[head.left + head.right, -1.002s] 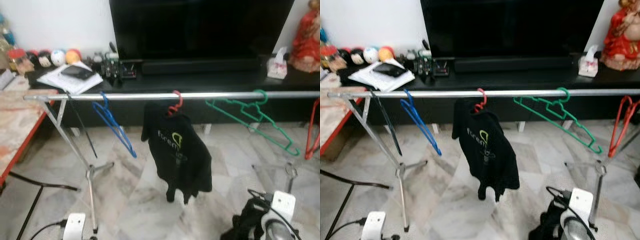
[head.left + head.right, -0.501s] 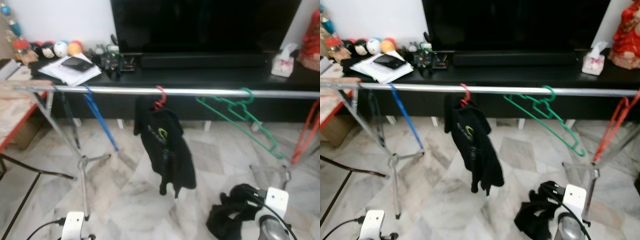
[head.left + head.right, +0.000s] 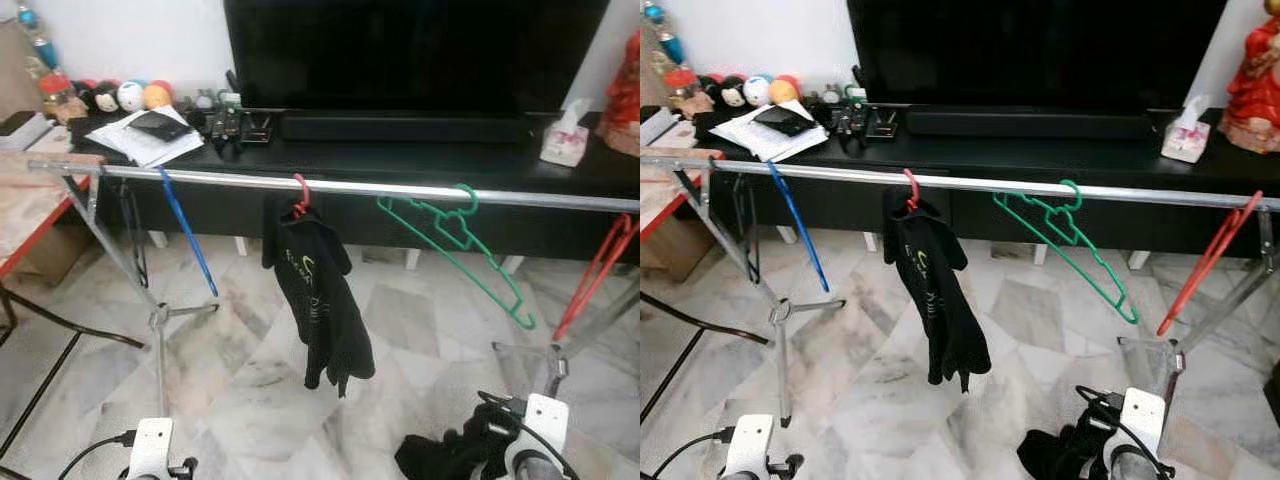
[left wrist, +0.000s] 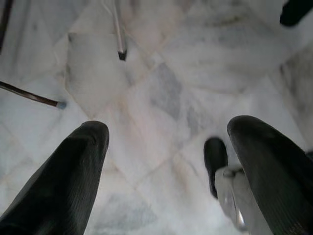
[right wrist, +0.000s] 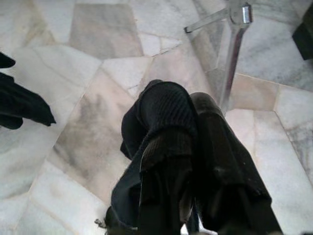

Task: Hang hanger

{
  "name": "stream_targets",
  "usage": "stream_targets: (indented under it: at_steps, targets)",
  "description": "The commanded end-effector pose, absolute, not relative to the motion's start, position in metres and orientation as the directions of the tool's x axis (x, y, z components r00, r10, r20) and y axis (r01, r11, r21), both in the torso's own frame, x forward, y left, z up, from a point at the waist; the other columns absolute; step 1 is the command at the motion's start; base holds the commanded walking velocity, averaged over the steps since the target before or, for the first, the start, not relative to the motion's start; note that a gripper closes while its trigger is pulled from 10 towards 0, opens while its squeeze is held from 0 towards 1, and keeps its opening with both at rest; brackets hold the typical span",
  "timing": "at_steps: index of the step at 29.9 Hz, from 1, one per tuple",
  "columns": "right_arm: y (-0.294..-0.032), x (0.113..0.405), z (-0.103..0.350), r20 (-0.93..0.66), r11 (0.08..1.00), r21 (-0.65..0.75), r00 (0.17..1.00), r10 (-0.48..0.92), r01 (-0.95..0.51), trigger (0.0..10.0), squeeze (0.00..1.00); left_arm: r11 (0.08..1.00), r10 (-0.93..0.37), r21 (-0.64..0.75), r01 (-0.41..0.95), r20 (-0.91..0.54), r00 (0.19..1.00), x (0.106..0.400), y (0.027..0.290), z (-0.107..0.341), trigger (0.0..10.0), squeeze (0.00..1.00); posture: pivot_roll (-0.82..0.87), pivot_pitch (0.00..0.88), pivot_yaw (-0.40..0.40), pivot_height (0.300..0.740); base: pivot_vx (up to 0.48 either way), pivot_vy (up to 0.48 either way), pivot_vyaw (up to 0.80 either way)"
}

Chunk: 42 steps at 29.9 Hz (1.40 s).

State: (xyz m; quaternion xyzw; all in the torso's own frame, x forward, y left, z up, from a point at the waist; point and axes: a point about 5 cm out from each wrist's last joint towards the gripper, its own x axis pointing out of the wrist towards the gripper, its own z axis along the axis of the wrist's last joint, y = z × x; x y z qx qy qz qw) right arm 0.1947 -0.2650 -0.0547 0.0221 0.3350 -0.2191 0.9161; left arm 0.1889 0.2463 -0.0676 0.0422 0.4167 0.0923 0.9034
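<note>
Low down, right gripper (image 5: 190, 147) clamps black cloth (image 5: 132, 132) — rail (image 3: 400, 188) above.

A long silver metal rail (image 3: 400, 189) on splayed tripod legs stands before me on the pale marble-tiled floor (image 3: 250, 370). On it hang a thin blue hanger (image 3: 188, 232), a red-hooked hanger carrying a black garment (image 3: 315, 290), a green plastic hanger (image 3: 455, 250) and a red hanger (image 3: 592, 282). Behind it, the low black counter (image 3: 420, 160) bears a black soundbar (image 3: 400, 127), papers (image 3: 150, 140) and a tissue box (image 3: 563, 143).
</note>
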Motion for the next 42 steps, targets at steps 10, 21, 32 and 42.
stream_targets:
  at_steps: [10, 21, 32, 42]
  targets:
    - [-0.262, 0.191, -0.059, -0.663, 0.926, -0.119, 0.665, -0.343, 0.360, 10.0, 0.00, 0.975, 0.179, 0.170, -0.142, -0.221, 0.959, 0.301, 0.243, 0.036, 10.0, 0.00, -0.04, 0.001, -0.015, 0.740, 0.000, 0.000, 0.00]
    - [-0.263, 0.186, -0.063, -0.698, 0.938, -0.130, 0.642, -0.316, 0.321, 10.0, 0.00, 0.979, 0.087, 0.183, -0.086, 0.002, 0.996, 0.303, 0.228, 0.068, 10.0, 0.00, -0.03, 0.000, -0.024, 0.740, 0.000, 0.000, 0.00]
    - [-0.257, 0.177, -0.070, -0.752, 0.963, -0.138, 0.608, -0.254, 0.231, 10.0, 0.00, 0.983, 0.029, 0.176, -0.049, 0.117, 0.993, 0.286, 0.206, 0.091, 10.0, 0.00, -0.02, 0.000, -0.018, 0.740, 0.000, 0.000, 0.00]
    - [-0.261, 0.174, -0.071, -0.761, 0.955, -0.153, 0.586, -0.278, 0.255, 10.0, 0.00, 0.976, 0.042, 0.205, -0.068, 0.132, 0.990, 0.298, 0.211, 0.113, 10.0, 0.00, -0.04, 0.005, 0.000, 0.740, 0.114, 0.000, 0.30]
